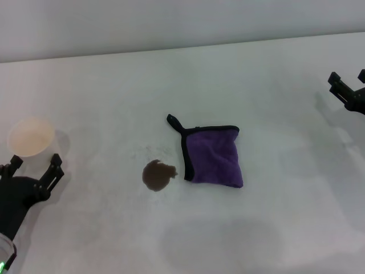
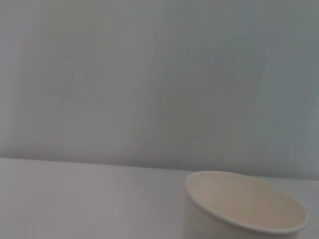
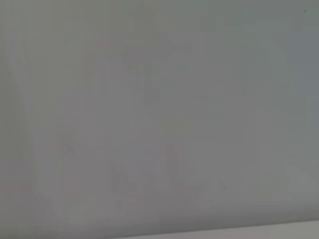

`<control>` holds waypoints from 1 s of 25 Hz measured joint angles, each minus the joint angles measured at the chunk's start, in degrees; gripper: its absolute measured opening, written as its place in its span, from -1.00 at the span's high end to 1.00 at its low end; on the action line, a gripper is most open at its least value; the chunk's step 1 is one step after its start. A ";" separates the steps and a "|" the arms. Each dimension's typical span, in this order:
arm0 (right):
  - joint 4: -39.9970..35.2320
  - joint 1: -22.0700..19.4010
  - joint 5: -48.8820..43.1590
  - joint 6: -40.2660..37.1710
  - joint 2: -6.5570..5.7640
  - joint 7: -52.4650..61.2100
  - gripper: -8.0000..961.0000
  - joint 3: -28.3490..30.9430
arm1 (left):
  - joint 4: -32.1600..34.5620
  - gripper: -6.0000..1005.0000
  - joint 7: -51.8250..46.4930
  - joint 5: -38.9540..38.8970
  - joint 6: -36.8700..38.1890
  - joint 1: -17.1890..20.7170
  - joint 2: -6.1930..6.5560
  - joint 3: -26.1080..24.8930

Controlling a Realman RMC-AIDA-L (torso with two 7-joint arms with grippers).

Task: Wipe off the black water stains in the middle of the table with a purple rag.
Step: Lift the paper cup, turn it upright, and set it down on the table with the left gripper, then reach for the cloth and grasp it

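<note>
- One dark brown blotch, the black water stains (image 1: pixel 157 175), lay roundish and ragged-edged near the middle of the white surface (image 1: pixel 274 228), with a few faint grey specks just beyond it.
- Just beside the blotch, on the robot's right and not touching it, the purple rag (image 1: pixel 213 156) lay folded flat, roughly square and turned so one side faced the robot.
- Black edging ran along two of the rag's sides, and a small black loop stuck out from its far corner on the blotch's side.
- Further out on the robot's left, a cream paper cup (image 1: pixel 31 137) stood upright and open-mouthed near the edge of the head view; the left wrist view showed the same cup (image 2: pixel 246 209) close by, its inside bare.
- Just short of that cup, the left gripper (image 1: pixel 33 166) hovered over the surface with its two dark fingers spread apart and nothing between them.
- Well apart on the far right, the right gripper (image 1: pixel 348 85) sat at the picture's edge, its fingers likewise parted and holding nothing.
- Smooth and plain, the surface ran back to a pale grey wall (image 1: pixel 171 23), which alone filled the right wrist view.
</note>
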 joint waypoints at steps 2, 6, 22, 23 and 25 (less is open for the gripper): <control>-0.27 0.16 0.00 -0.03 0.00 0.01 -0.67 0.00 | 0.07 -0.77 0.00 0.57 0.89 0.81 -0.09 0.04; -0.80 0.35 0.04 -0.44 0.00 0.07 -0.67 0.30 | 1.28 -0.77 -0.16 2.51 3.99 3.44 -0.03 0.07; -28.93 0.38 -27.03 -1.83 -1.32 53.40 -0.66 -7.61 | -3.34 -0.77 -6.20 -8.64 21.62 11.12 0.22 -0.01; -31.79 0.89 -31.57 -1.56 -1.44 58.01 -0.66 -7.89 | -4.63 -0.77 -7.49 -9.11 21.11 10.21 0.22 -0.03; -37.85 1.66 -40.58 -0.70 -1.51 66.94 -0.66 -9.28 | -6.64 -0.77 -9.43 -9.35 20.44 8.69 0.26 -0.02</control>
